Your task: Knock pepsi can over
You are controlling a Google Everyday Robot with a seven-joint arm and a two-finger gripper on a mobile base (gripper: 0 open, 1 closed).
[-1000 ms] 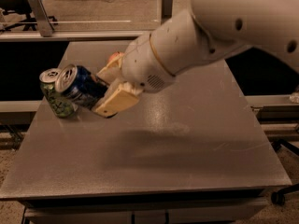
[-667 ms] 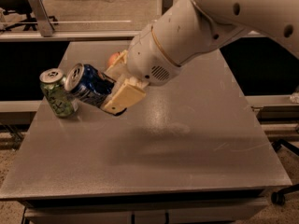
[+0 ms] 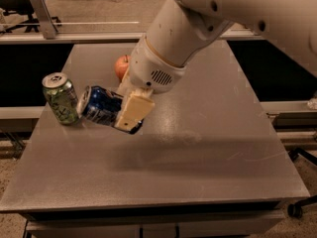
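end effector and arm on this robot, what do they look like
The arm is bulky, rounded white plastic with a thin tan seam ring and a small vent grille on the wrist. The end effector, above the table at the pepsi can, has flat, blocky tan fingers. No cables show.

A green can (image 3: 60,99) sits on the grey table (image 3: 198,172), a red apple (image 3: 121,66) behind the fingers (image 3: 134,111).

A grey bench (image 3: 198,172) with a soft sheen on its top stands in dim light. Behind it runs a pale metal rail (image 3: 89,36), with speckled floor (image 3: 99,4) beyond. The pincer (image 3: 130,103) hangs over the bench's left side.
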